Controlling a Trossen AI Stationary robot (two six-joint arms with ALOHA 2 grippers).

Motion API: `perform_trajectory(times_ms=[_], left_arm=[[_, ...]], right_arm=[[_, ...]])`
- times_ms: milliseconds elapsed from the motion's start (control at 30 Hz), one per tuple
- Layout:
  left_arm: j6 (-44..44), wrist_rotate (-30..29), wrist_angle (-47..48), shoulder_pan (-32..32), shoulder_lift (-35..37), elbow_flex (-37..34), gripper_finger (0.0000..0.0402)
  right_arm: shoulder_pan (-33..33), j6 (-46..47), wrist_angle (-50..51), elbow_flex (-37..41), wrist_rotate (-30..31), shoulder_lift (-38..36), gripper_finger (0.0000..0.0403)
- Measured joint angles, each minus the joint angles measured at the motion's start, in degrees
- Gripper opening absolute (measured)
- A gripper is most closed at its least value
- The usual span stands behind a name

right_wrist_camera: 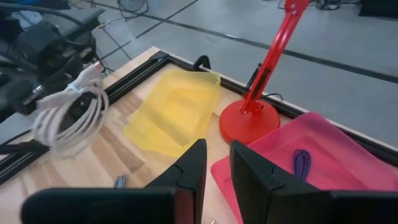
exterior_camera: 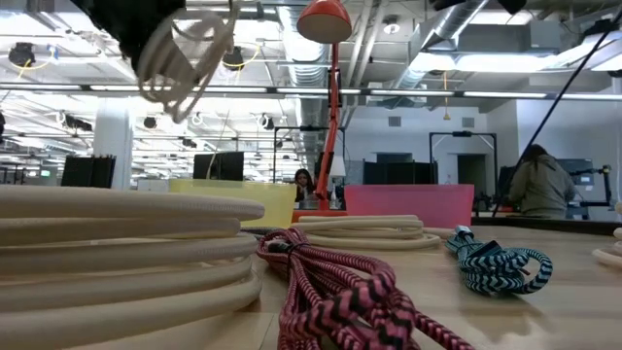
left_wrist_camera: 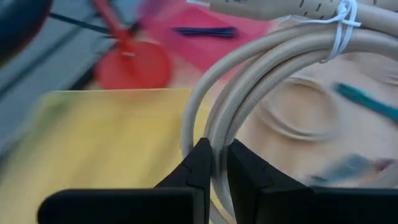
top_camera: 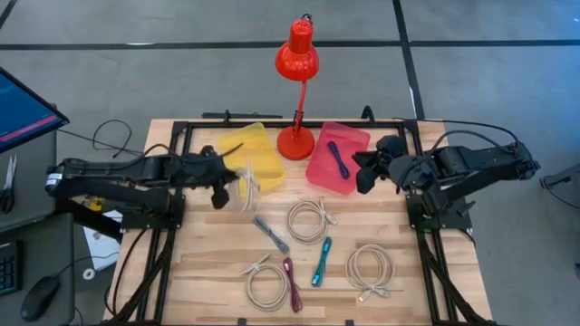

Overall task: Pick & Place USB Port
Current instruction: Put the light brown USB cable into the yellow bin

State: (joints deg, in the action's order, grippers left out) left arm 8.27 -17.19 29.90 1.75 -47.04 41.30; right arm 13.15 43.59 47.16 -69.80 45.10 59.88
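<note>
My left gripper (top_camera: 225, 188) is shut on a cream coiled USB cable (top_camera: 246, 186), lifted above the table beside the near corner of the yellow tray (top_camera: 255, 154). The low view shows the coil (exterior_camera: 185, 51) hanging high in the air. A white tie (left_wrist_camera: 342, 23) binds the coil. My right gripper (top_camera: 362, 174) hovers at the near right side of the pink tray (top_camera: 353, 145), open by a narrow gap and holding nothing. A purple cable (top_camera: 338, 159) lies inside the pink tray. My left gripper pinches a few strands of the cream coil's loop (left_wrist_camera: 219, 140) between its two fingers (left_wrist_camera: 200, 167), the fingers lying across the strands. The coil is lifted clear of the table and hangs from the fingers, its tied end (left_wrist_camera: 311, 9) away from them.
A red desk lamp (top_camera: 296, 136) stands between the two trays. Toward the near edge lie cream coils (top_camera: 308, 220), (top_camera: 369, 270), (top_camera: 265, 282), a grey cable (top_camera: 270, 234), a teal cable (top_camera: 322, 261) and a pink-black cable (top_camera: 292, 282). Bare wood shows on the left near side.
</note>
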Motion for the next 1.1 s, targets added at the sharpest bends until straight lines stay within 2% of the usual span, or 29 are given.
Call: perform_trajectory(times_ms=[133, 300, 433, 567, 833, 1100], left_arm=[[-3.0, -4.4, -2.8, 5.9, -0.5, 0.0, 0.0029], [-6.1, -4.6, -10.1, 14.9, -1.7, 0.0, 0.0029], [-8.6, -2.3, -11.9, 22.0, -4.3, 0.0, 0.0029], [-8.6, 2.6, -12.4, 27.6, -9.0, 0.0, 0.0029], [-8.4, 4.7, -20.9, 31.4, -19.3, 0.0, 0.0029], [-7.8, 5.0, -21.3, 33.1, -25.6, 0.0, 0.0029]], right_arm=[[-1.5, 0.0, 0.0, 0.0, 0.0, 0.0, 0.0064], [-2.6, 0.0, 0.0, 0.0, 0.0, 0.0, 0.0064], [-2.9, 0.0, 0.2, 0.0, 0.0, 0.0, 0.0064], [-2.8, 0.0, 0.2, 0.0, 0.0, 0.0, 0.0064], [-2.7, 0.0, 0.3, 0.0, -0.1, 0.0, 0.0064], [-2.7, 0.0, 0.4, 0.0, -0.1, 0.0, 0.0064]])
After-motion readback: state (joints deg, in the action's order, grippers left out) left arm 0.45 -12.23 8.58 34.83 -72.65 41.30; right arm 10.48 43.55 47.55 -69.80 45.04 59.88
